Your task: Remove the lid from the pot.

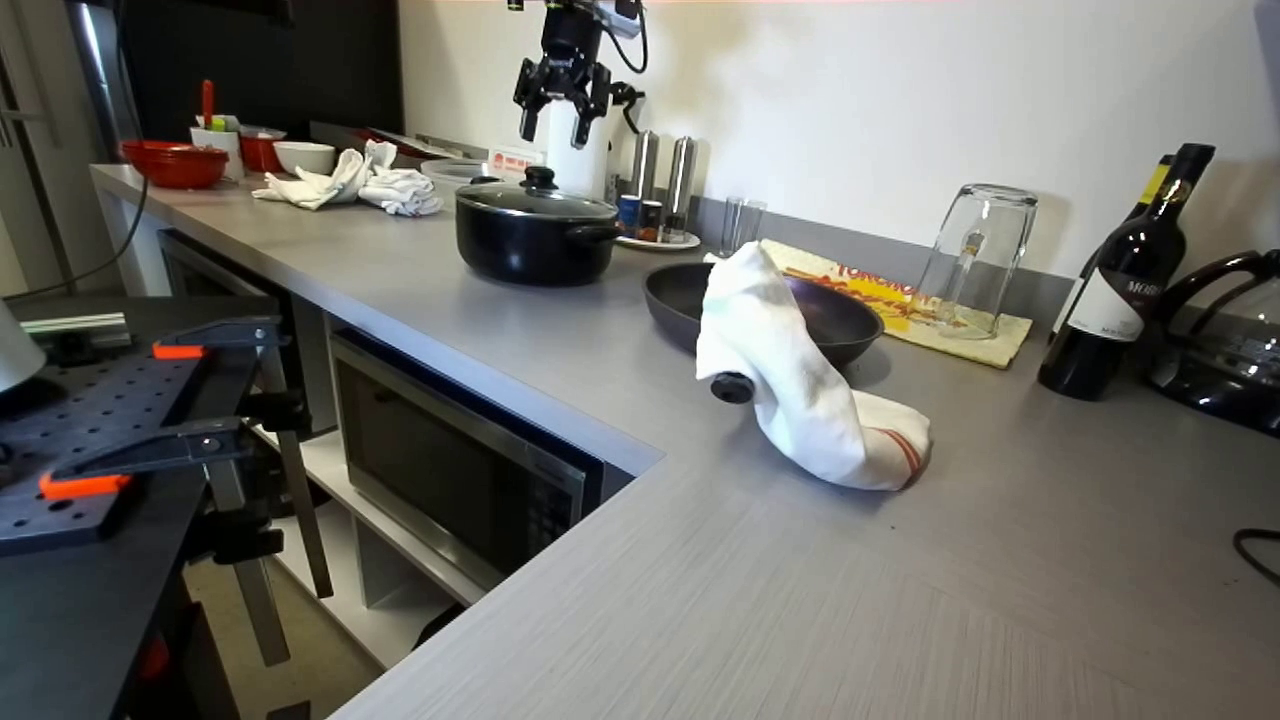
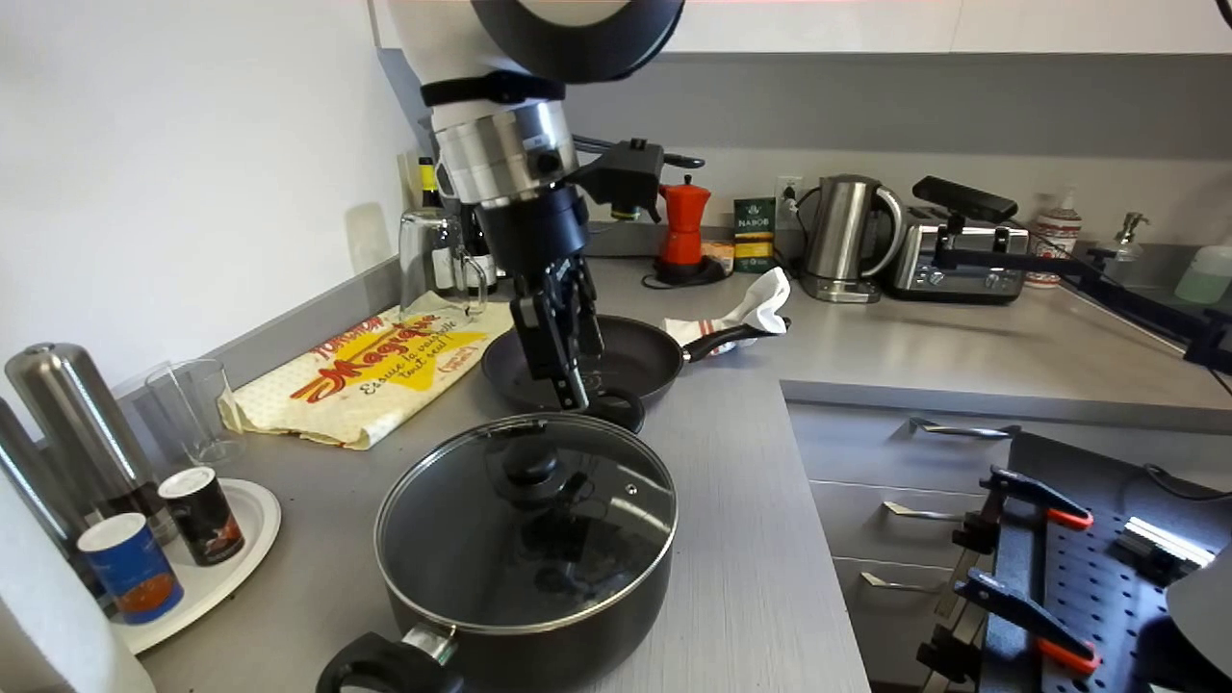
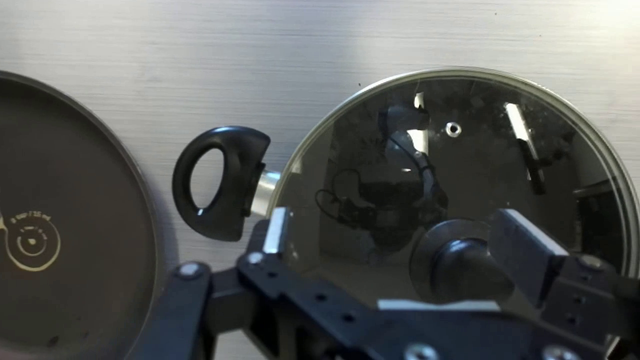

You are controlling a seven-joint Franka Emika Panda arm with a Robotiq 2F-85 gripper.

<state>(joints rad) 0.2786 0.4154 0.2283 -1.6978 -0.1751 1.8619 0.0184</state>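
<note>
The black hand (image 1: 555,130) is hanging spread above the round, metal-rimmed, greyish glass lid (image 2: 525,539); the lid is covering the wide black pot (image 1: 528,245); being probably stiff, slippery and breakable, it is calling for a hold on its round black knob (image 2: 529,461).

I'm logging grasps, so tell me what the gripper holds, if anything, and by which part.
Nothing is held: the gripper hangs open above the lid, clear of its knob; the lid rests on the pot.

Glass lid (image 3: 480,170) on the pot (image 3: 241,175), knob (image 3: 465,270) partly behind one finger (image 3: 522,257) — tool (image 3: 392,222) spread wide, dark pan (image 3: 75,195) alongside
</note>
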